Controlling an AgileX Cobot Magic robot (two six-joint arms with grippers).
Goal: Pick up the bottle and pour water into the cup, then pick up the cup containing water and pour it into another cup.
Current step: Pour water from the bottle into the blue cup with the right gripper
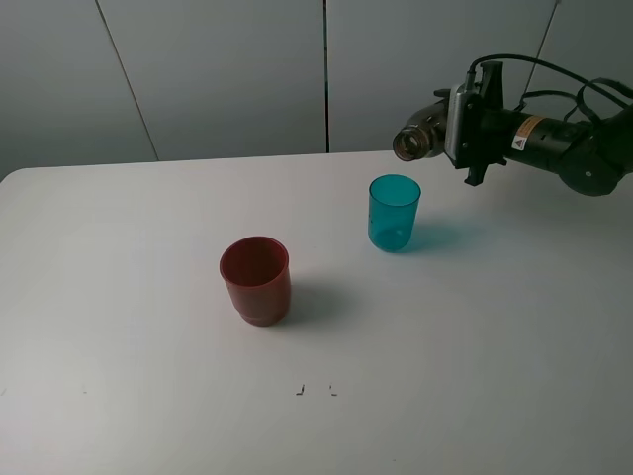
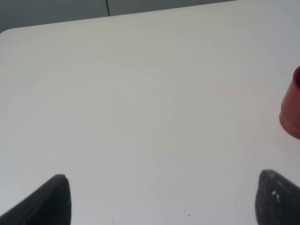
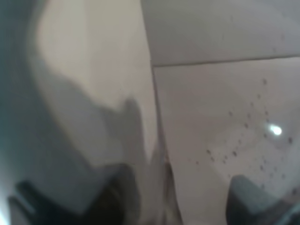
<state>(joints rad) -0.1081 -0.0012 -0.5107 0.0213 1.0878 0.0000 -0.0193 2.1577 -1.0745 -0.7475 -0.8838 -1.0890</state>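
Observation:
The smoky grey-brown bottle (image 1: 420,139) lies tipped almost level in the air, its mouth facing left, just above and right of the teal cup (image 1: 395,212). My right gripper (image 1: 468,127) is shut on the bottle's body. In the right wrist view the bottle (image 3: 234,140) fills the blurred picture, with droplets on its wall. No stream of water shows. The teal cup stands upright on the table. The dark red cup (image 1: 256,279) stands upright nearer the front left, and its side (image 2: 291,110) shows in the left wrist view. My left gripper (image 2: 164,199) is open over bare table, away from the red cup.
The white table (image 1: 119,297) runs to a grey panelled wall (image 1: 227,69) at the back. Two small dark marks (image 1: 315,390) sit near the front edge. The right arm (image 1: 574,148) and its cables reach in from the right.

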